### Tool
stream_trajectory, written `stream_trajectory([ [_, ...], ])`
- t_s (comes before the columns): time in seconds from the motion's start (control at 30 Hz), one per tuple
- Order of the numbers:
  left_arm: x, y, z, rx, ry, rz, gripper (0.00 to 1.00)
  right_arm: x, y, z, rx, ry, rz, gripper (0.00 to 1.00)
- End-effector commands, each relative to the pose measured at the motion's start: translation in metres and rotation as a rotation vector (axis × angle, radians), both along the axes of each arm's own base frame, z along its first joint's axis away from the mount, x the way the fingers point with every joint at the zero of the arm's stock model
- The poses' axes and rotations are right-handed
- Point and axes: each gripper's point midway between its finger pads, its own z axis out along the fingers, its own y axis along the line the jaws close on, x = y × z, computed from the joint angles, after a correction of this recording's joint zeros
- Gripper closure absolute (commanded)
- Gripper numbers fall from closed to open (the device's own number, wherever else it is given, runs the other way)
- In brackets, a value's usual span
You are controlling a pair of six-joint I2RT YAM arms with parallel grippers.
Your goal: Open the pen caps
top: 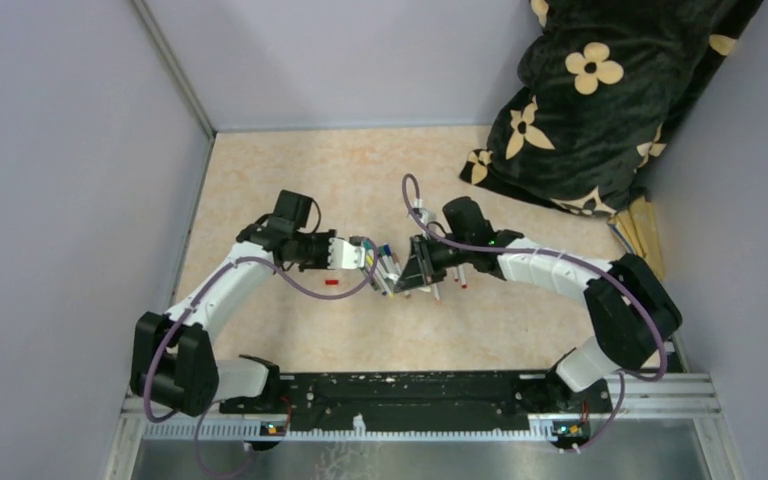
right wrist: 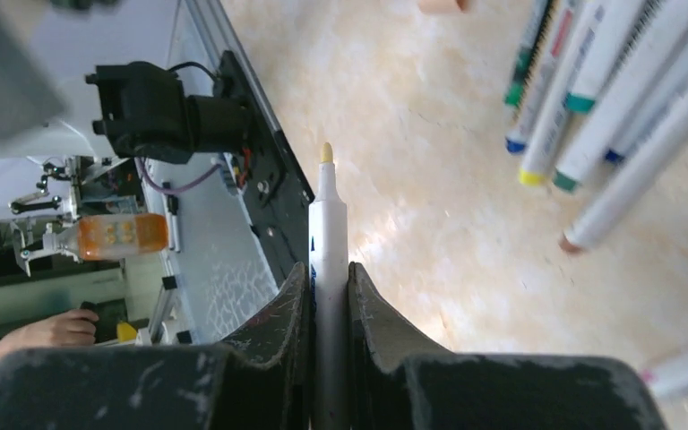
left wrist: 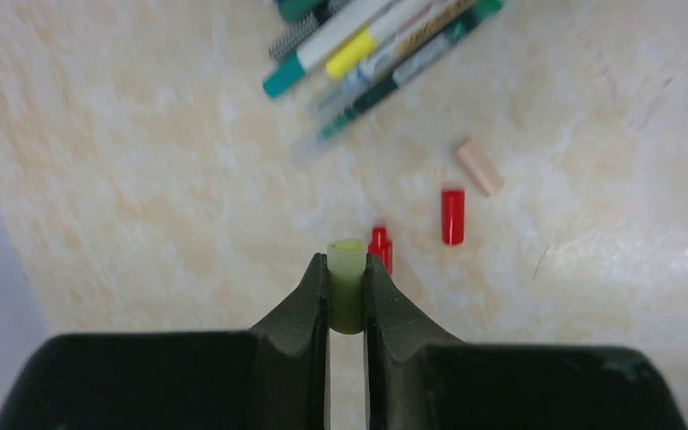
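Observation:
In the left wrist view my left gripper (left wrist: 348, 265) is shut on a short yellow-green pen cap (left wrist: 347, 300), held above the table. Two red caps (left wrist: 452, 216) (left wrist: 381, 251) and a peach cap (left wrist: 479, 167) lie loose below it. My right gripper (right wrist: 329, 273) is shut on a white pen (right wrist: 328, 224) whose bare yellow tip (right wrist: 326, 153) points away from the jaws. In the top view both grippers (top: 362, 255) (top: 413, 266) face each other over a bundle of pens (top: 388, 268) in the middle of the table.
Several capped pens (right wrist: 609, 98) lie side by side on the beige table, also seen in the left wrist view (left wrist: 367, 45). A red cap (top: 331, 282) lies left of the bundle. A black flowered cloth (top: 600, 100) fills the back right corner. Grey walls enclose the table.

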Motion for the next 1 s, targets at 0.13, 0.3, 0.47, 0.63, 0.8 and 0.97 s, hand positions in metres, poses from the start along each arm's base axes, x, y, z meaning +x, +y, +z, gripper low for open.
stream_trajectory([
  [0.13,0.013,0.044,-0.014,0.061,0.054,0.145,1.0,0.015,-0.052,-0.009,-0.136,-0.071,-0.127,1.0],
  [0.3,-0.005,0.033,-0.021,-0.017,0.151,0.164,1.0,0.041,-0.067,-0.012,-0.206,-0.161,-0.27,1.0],
  [0.47,-0.011,0.033,-0.031,-0.039,0.154,0.18,1.0,0.067,-0.1,-0.022,-0.369,-0.261,-0.447,1.0],
  [0.63,-0.008,0.034,-0.051,-0.046,0.204,0.26,1.0,0.093,-0.152,-0.033,-0.544,-0.384,-0.699,1.0],
  [0.8,-0.01,0.034,-0.067,-0.036,0.286,0.302,0.93,0.102,-0.179,-0.049,-0.611,-0.401,-0.811,0.92],
  [0.97,-0.012,0.041,-0.085,-0.008,0.292,0.329,0.86,0.104,-0.188,-0.079,-0.666,-0.366,-0.805,0.76],
])
